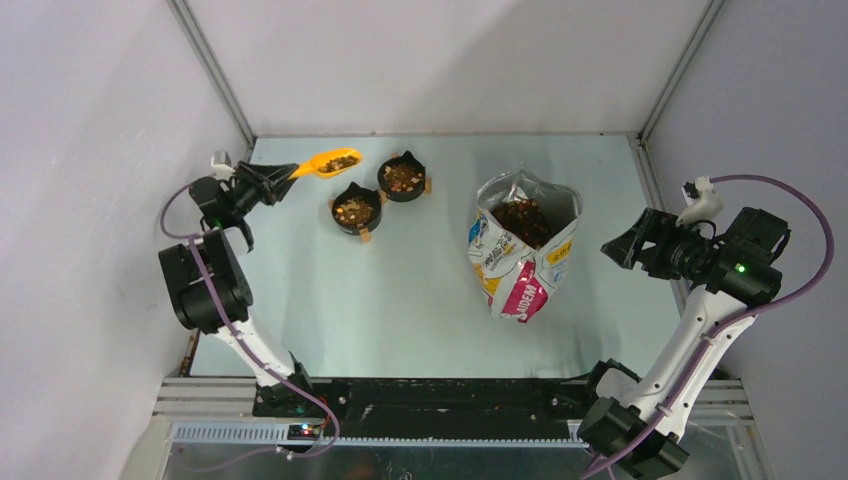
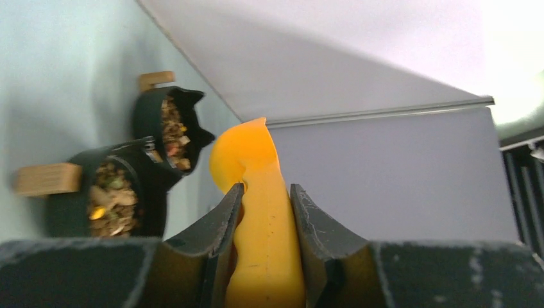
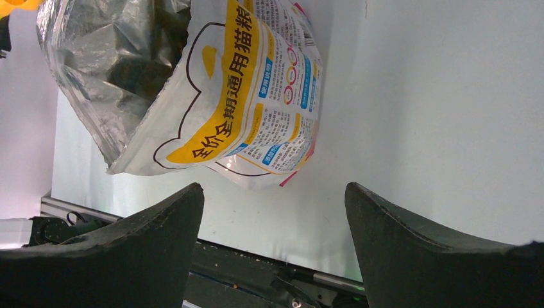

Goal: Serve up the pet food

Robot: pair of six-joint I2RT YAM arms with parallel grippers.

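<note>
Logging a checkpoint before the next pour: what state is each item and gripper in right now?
Orange scoop: loaded with kibble, held near the bowls.
Left gripper: jaws shut on the scoop handle.
Right gripper: jaws open, empty.
Nearer cat-ear bowl: holds kibble.
Farther cat-ear bowl: holds kibble.
Pet food bag: upright, top open, kibble inside.

Desk (image 1: pixel 400 320): pale grey-green, flat, matte.
Printed bag (image 1: pixel 520 262): stands on desk right of centre, mouth gaping upward, silver lining showing.
Two black cat-eared bowls, left of bag and further back, well apart from it.
Nearer bowl (image 1: pixel 337 218): diagonally left-back of bag, holds pet food (image 1: pixel 355 211).
Farther bowl (image 1: pixel 384 182): just beyond, slightly nearer bag's side, also filled.
Bowls close together; contact unclear.
Each has a small wooden tab.
</note>
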